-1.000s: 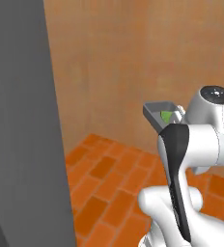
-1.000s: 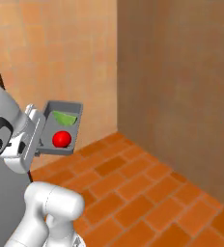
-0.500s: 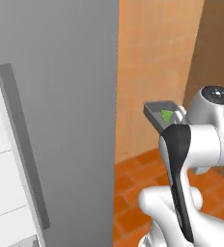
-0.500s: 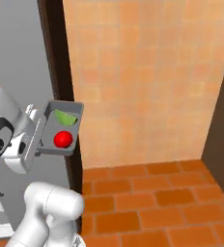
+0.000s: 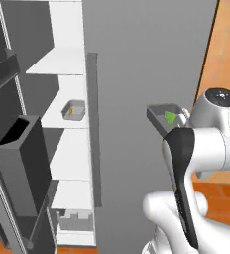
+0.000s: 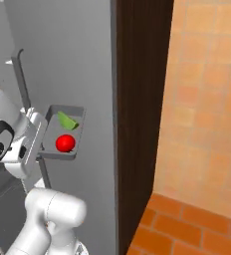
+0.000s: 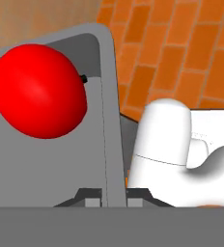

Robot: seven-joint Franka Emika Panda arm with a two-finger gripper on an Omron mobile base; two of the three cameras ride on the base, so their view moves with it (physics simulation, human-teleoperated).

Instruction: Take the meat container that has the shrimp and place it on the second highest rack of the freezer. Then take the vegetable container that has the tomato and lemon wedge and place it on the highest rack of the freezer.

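The hand is clamped on the side wall of the vegetable container, its 2 fingertips pinching that thin grey wall from either side. The grip sits at 1 edge only, so the tray hangs out from the hand like a cantilever. Inside it the tomato rests against the gripped wall, and the lemon wedge lies toward the far end of the tray.

The container is held up in the air in front of the closed grey door panel beside the open freezer, well apart from the shelves. The meat container with the shrimp already sits on the second highest rack. The highest rack above it is bare.

Risks, as I judge them: the edge grip could let the tray sag or twist, and the round tomato would then roll and spill over the low rim. Swinging left, the tray could strike the door handle or the dark door bin. Coming in too low would knock the meat container or put this tray on the wrong shelf.
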